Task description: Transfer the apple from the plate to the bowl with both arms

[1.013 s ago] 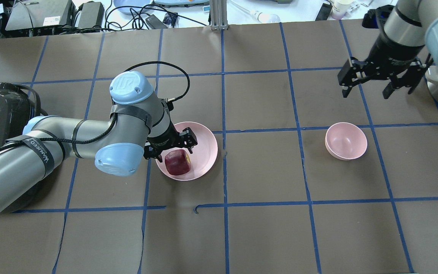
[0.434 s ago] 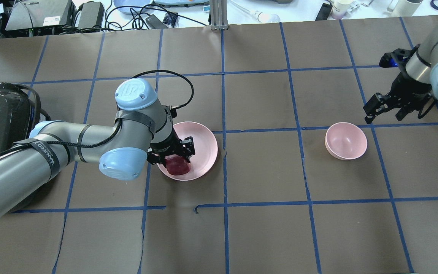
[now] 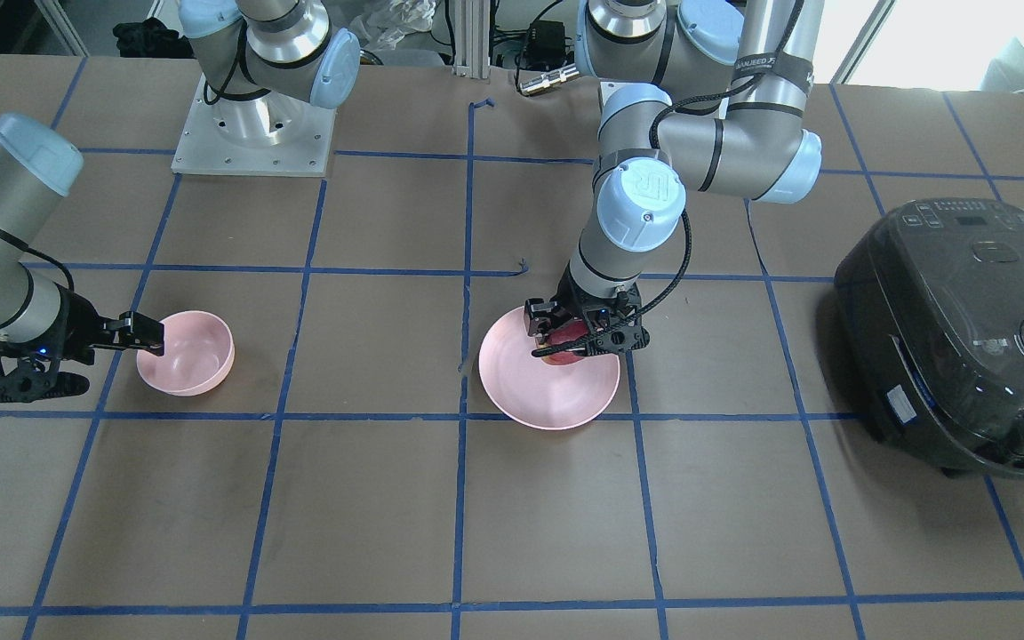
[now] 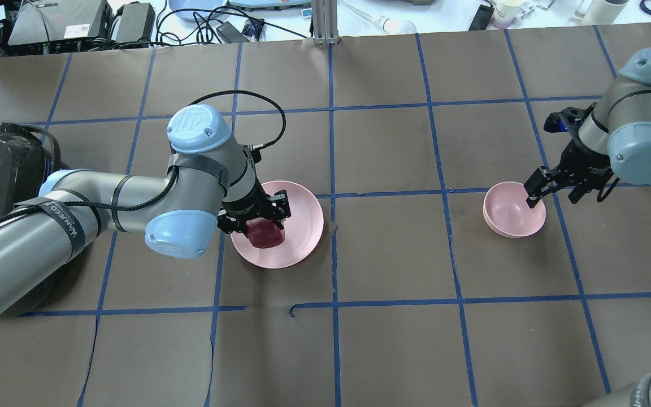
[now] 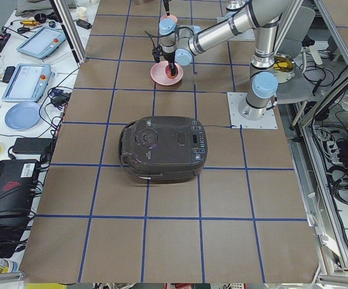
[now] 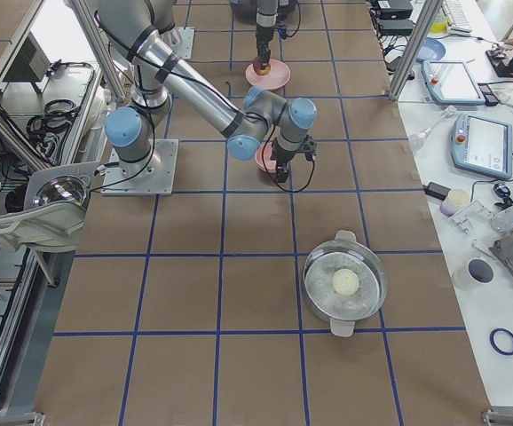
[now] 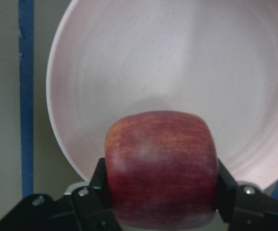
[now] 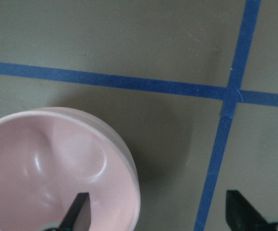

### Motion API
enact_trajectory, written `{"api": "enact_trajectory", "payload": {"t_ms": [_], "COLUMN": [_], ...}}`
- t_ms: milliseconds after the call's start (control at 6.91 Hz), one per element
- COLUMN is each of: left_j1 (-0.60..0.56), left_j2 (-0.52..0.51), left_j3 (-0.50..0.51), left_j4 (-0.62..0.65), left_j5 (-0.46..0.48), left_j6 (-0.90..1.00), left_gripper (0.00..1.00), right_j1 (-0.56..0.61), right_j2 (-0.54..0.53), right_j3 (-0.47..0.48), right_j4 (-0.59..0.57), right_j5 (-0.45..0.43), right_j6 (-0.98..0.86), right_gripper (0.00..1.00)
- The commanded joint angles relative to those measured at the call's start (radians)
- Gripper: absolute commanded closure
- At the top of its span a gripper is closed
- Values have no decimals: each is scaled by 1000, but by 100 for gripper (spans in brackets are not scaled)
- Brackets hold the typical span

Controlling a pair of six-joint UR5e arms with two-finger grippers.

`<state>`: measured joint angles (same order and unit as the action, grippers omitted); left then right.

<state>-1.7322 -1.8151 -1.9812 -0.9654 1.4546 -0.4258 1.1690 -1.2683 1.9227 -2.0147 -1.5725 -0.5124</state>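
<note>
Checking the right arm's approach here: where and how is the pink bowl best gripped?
Grip the bowl by the rim wall nearest the right hand, coming straight down, one finger inside and one outside. It stands upright and open, with a thin wall, and looks too wide to span whole.

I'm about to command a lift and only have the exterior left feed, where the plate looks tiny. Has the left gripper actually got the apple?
Observer: Yes. The left wrist view shows the apple between the fingers of the left gripper, both pressed against its sides, over the plate.
Operator: And the right gripper? I can't make it out.
Observer: The right gripper is open at the bowl, with one finger inside the rim and the other outside over the table.
Operator: Anything in the bowl?
Observer: Nothing. The overhead view shows it empty.
</note>
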Motion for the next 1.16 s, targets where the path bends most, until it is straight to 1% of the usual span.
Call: {"api": "enact_trajectory", "payload": {"t_ms": [0, 145, 289, 434, 579, 724, 868, 1013], "left_j1": [-1, -1, -4, -9, -12, -27, -38, -39], "left_j2": [-7, -9, -9, -12, -18, -26, -38, -61], "left_j3": [105, 117, 120, 143, 160, 168, 214, 282], "left_j4": [-91, -92, -89, -92, -93, -90, -92, -143], "left_j5": [-107, -134, -137, -181, -207, -210, -248, -260], "left_j6": [-228, -317, -355, -404, -454, -515, -590, -626], "left_gripper": [100, 100, 100, 100, 100, 100, 100, 100], "right_j1": [0, 0, 0, 1, 8, 36, 117, 227], "right_j2": [18, 14, 13, 10, -5, -29, -39, -40], "right_j3": [21, 22, 21, 15, 12, 10, 6, 9], "right_j4": [-1, 4, 2, 2, 11, 26, 28, 18], "right_j5": [0, 2, 2, 34, 130, 199, 209, 212], "right_j6": [-15, -41, -35, -23, 27, 99, 176, 345], "right_gripper": [74, 100, 100, 100, 100, 100, 100, 100]}}
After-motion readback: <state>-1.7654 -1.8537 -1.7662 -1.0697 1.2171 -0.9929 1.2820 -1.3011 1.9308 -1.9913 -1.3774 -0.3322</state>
